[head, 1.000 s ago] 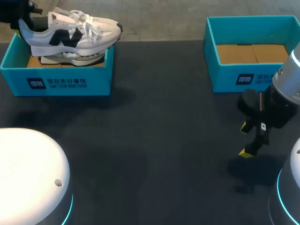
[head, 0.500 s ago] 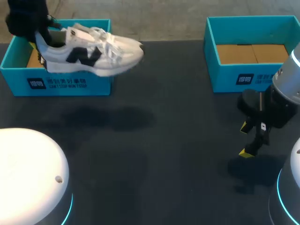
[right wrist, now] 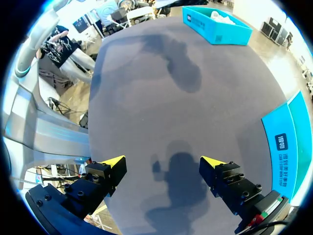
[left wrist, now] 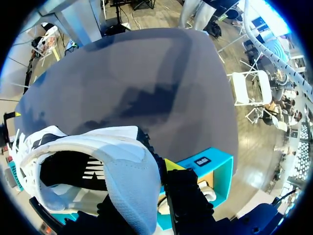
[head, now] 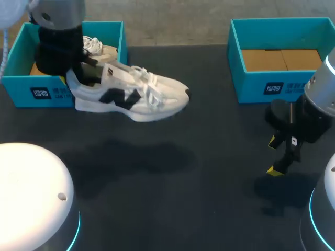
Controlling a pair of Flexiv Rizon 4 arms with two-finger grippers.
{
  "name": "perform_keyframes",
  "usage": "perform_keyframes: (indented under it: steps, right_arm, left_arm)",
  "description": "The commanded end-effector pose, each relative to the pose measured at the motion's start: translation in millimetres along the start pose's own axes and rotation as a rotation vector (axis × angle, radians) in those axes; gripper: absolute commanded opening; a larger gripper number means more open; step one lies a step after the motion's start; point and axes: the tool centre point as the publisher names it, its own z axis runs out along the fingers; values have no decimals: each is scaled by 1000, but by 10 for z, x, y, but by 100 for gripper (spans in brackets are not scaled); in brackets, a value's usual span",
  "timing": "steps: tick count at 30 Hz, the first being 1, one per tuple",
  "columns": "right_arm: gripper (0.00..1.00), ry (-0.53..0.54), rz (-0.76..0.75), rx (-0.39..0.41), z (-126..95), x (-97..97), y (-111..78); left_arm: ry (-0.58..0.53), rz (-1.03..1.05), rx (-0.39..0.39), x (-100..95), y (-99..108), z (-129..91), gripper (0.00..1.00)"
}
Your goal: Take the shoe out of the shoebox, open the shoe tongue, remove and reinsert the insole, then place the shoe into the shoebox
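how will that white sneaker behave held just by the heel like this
Probably light for its size: the left gripper holds the shoe up by its heel alone. Likely fairly stiff, since the toe barely droops. Its loose laces may flop or snag.

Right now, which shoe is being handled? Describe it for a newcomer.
Find the teal cardboard shoebox at the black table's far left. In front of it the left gripper holds a white mesh sneaker with a black side logo by its heel. Unlike the pale sneaker lying in that box, it hangs outside, above the table.
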Motion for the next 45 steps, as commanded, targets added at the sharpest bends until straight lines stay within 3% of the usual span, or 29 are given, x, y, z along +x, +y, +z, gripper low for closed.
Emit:
perform_keyframes:
  steps: [1, 6, 14, 36, 45]
  right_arm:
    - [100, -3, 1, 0, 7, 13, -6]
    - [100, -3, 1, 0, 7, 13, -6]
    - [100, -3, 1, 0, 7, 13, -6]
    - [100, -3, 1, 0, 7, 13, -6]
    - [100, -3, 1, 0, 7, 13, -6]
  left_arm:
    - [21, -14, -38, -170, -90, 64, 0]
    - [30, -51, 50, -404, -122, 187, 0]
    - [52, -92, 92, -644, -182, 394, 0]
    - [58, -98, 105, -674, -194, 430, 0]
    - [25, -47, 142, -1015, -508, 598, 0]
